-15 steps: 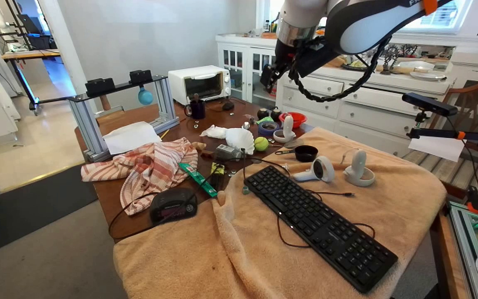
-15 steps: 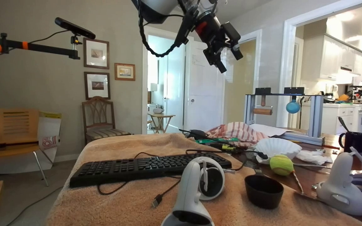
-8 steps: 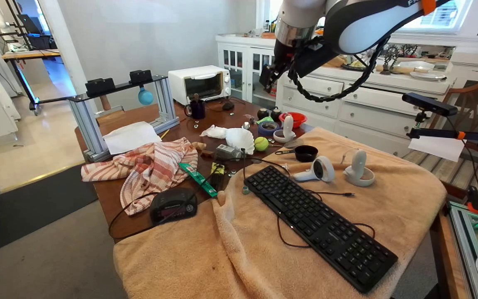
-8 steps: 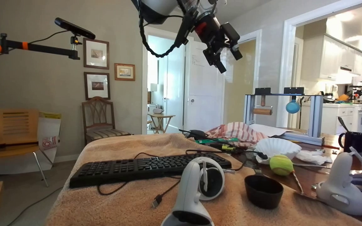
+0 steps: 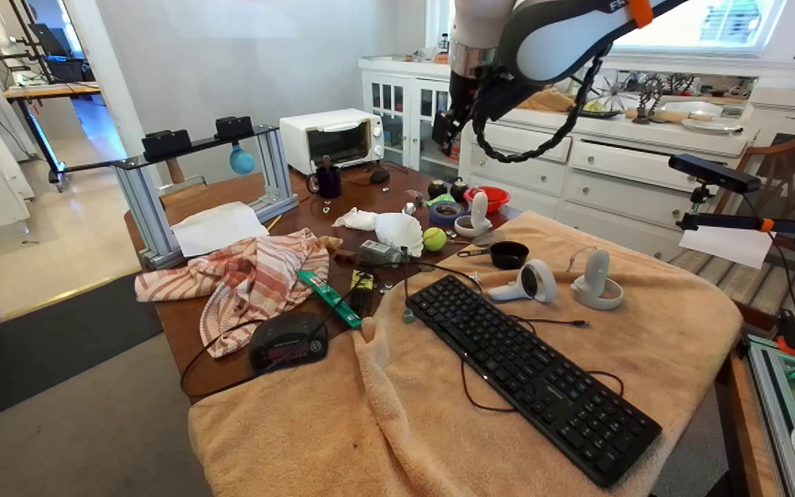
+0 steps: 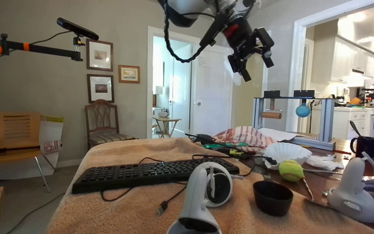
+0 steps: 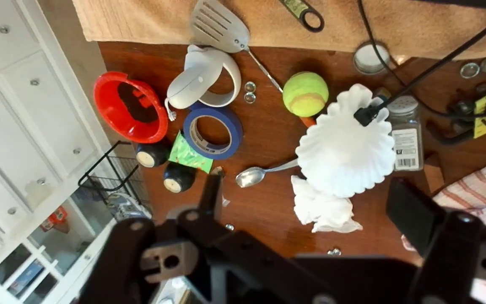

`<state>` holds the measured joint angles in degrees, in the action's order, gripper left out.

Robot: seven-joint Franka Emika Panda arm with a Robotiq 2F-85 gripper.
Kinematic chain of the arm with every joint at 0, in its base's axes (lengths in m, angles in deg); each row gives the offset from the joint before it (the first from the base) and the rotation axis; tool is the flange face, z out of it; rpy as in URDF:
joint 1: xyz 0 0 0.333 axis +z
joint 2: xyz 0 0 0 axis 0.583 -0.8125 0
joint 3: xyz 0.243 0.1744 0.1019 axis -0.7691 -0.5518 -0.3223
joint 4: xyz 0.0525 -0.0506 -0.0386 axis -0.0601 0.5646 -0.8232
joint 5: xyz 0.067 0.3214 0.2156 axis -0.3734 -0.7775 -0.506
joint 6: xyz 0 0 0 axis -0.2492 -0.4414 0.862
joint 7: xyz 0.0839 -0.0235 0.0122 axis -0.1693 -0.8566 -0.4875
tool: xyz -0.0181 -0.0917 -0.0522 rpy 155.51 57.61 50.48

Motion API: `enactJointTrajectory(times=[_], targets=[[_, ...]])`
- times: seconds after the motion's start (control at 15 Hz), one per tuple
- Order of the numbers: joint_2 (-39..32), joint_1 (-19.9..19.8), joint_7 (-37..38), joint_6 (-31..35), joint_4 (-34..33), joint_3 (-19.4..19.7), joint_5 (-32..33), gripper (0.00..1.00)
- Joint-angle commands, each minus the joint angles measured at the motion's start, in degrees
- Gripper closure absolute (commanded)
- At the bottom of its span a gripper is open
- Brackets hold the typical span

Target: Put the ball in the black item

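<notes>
The gripper (image 6: 257, 69), spread wide and empty, may snag the fluted paper (image 7: 346, 145) beside the ball (image 7: 306, 93) if lowered off-centre.

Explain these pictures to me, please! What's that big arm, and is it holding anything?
That's a robot arm, bending at joints a bit like yours. Its black hand is open and holds nothing. Two views come from cameras outside the robot; the third comes from its wrist, looking past the hand. On the brown table lie a tennis ball and a roll of blue tape. On the tan towel lie a black keyboard and a small black cup with a handle. The ball isn't in the cup yet.
</notes>
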<state>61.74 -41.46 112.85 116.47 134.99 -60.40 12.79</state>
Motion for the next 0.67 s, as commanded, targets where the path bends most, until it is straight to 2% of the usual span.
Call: enactJointTrajectory(times=[0.0, 0.27, 0.6], targets=[[-11.5, 1.2, -13.3, -9.6, -14.4, 2.5, -6.2, 0.00], [-21.5, 1.0, -21.5, -20.3, -26.9, 4.8, -9.3, 0.00], [-32.6, -0.1, -21.5, -28.4, -40.8, 6.1, -15.6, 0.00]])
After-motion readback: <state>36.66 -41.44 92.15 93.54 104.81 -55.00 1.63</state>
